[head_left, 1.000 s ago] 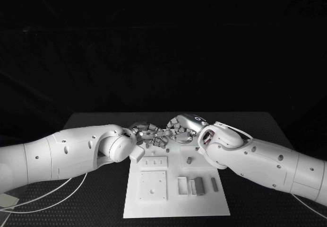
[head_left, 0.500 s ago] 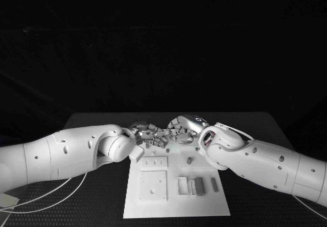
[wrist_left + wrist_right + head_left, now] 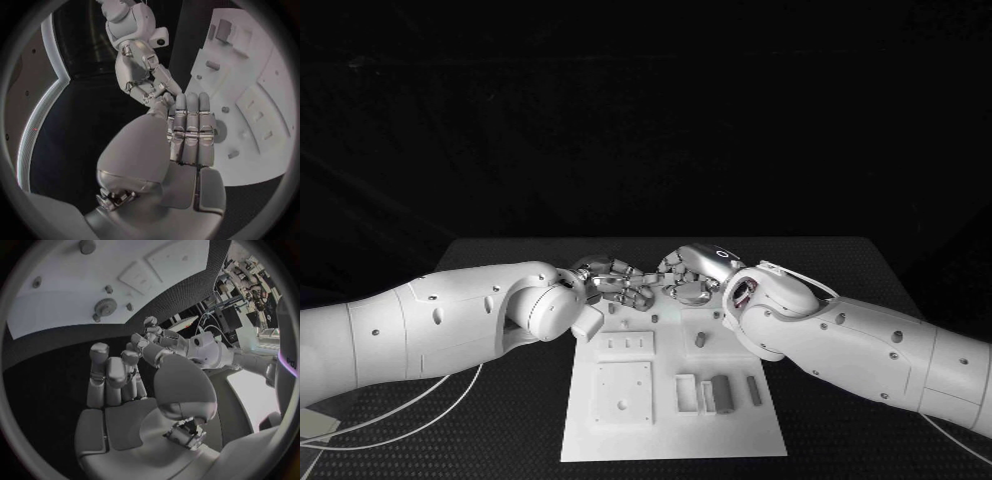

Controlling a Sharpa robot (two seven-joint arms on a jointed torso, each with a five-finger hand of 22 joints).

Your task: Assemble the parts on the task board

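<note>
Grey parts [image 3: 718, 392] lie on the white board [image 3: 668, 440] mid-bench; both hands meet fingertip to fingertip at its far end. Left hand [image 3: 610, 285], right hand [image 3: 689, 275]: can't tell what's held. Risk: fingers tangling, fumbling a handover.

I see a black table [image 3: 502, 440] under everything. The white board [image 3: 668, 435] lies on it centrally. Cables [image 3: 401, 425] trail at eight o'clock.

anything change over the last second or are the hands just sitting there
Very little. The right hand has crept slightly to the right at the far end of the task board; the left hand stayed where it was, fingertips close to the right's. The grey parts on the board have not moved.
</note>
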